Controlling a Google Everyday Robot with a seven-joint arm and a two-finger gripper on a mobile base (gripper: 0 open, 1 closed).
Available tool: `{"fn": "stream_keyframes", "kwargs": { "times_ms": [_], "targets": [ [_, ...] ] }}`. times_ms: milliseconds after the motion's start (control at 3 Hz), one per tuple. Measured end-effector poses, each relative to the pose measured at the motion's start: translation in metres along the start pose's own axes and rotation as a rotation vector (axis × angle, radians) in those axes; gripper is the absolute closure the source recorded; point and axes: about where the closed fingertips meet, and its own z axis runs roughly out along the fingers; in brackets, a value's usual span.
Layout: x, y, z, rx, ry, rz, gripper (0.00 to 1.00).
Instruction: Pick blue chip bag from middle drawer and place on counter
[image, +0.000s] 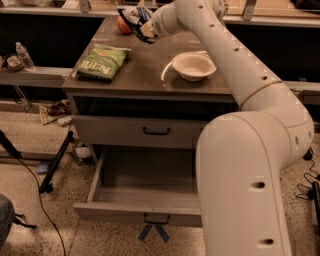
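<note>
Over the counter (145, 77) — end effector (146, 31) grips blue chip bag (131, 15) beside round orange object (123, 25), bowl (193, 66) nearby.

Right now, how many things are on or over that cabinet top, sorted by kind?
Snack bags: 2, the green Kettle bag lying on the counter and the blue chip bag held in the tool over the counter's back edge.
Bowls: 1, the white bowl.
Balls or fruit: 1, a round orange-red thing at the back.
Total: 4.
</note>
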Motion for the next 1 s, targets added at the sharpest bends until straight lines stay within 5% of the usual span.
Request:
{"fn": "stream_keyframes", "kwargs": {
  "times_ms": [333, 1000],
  "targets": [
    [0.024, -0.028, 0.023, 0.101, 0.068, 0.041, 0.51],
    [0.045, -0.049, 0.026, 0.158, 0.123, 0.074, 0.05]
  ]
}}
